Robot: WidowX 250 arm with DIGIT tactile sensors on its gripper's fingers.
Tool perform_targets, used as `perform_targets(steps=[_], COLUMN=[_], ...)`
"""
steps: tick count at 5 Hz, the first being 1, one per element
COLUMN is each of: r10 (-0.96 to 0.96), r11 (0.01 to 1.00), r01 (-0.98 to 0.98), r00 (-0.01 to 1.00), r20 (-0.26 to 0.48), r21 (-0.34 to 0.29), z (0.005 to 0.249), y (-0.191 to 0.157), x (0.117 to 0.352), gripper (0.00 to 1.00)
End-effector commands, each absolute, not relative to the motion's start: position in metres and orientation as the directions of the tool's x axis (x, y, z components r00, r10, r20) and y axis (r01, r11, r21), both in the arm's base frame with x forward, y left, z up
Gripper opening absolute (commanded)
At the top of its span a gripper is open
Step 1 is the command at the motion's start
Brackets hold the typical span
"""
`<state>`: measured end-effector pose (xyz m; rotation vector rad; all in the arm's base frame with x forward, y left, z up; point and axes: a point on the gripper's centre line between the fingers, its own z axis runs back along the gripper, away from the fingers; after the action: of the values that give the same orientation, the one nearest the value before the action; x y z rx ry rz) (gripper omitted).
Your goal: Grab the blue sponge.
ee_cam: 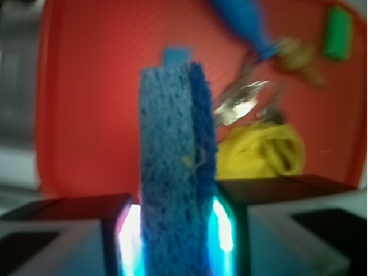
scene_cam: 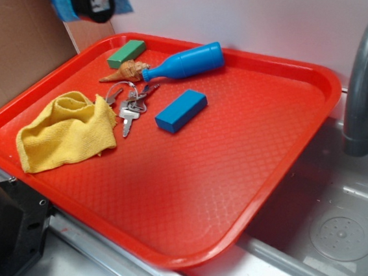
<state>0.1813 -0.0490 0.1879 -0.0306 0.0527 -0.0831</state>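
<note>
Red tray (scene_cam: 288, 141) below me, w/ yellow cloth (scene_cam: 66, 131) at its left, keys (scene_cam: 131, 108) just beside it. Blue block (scene_cam: 181, 110) near the keys; blue bottle (scene_cam: 186, 63), green block (scene_cam: 126, 53) further back. Grey faucet (scene_cam: 362, 88) over sink (scene_cam: 336, 228) on the right.

We count 1 porous blue sponge (ee_cam: 175, 172), 1 red plastic tray (scene_cam: 239, 172), 1 yellow cloth (scene_cam: 66, 131), 1 blue plastic bottle (scene_cam: 186, 62), 1 smooth blue block (scene_cam: 181, 110), 1 green block (scene_cam: 126, 53), 1 metal key bunch (scene_cam: 131, 106).

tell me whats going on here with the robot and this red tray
The gripper is shut on the blue sponge, holding it up above the red tray; the grab looks done. On the tray lie a yellow cloth, keys, a blue block, a blue bottle and a green block.
</note>
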Motion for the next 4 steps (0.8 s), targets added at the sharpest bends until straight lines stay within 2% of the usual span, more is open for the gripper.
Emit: perform_targets(steps=[1, 2, 4], r10=[0.188, 0.209, 0.217], r11=[0.98, 0.977, 0.973], r01=[-0.196, -0.214, -0.223], r00=[0.965, 0.968, 0.97], r20=[0.186, 0.142, 0.108], r21=[0.024, 0.021, 0.055], z=[0.201, 0.196, 0.184], y=[-0.028, -0.022, -0.024], x=[0.178, 0.187, 0.198], gripper=[0.0, 0.0, 0.0])
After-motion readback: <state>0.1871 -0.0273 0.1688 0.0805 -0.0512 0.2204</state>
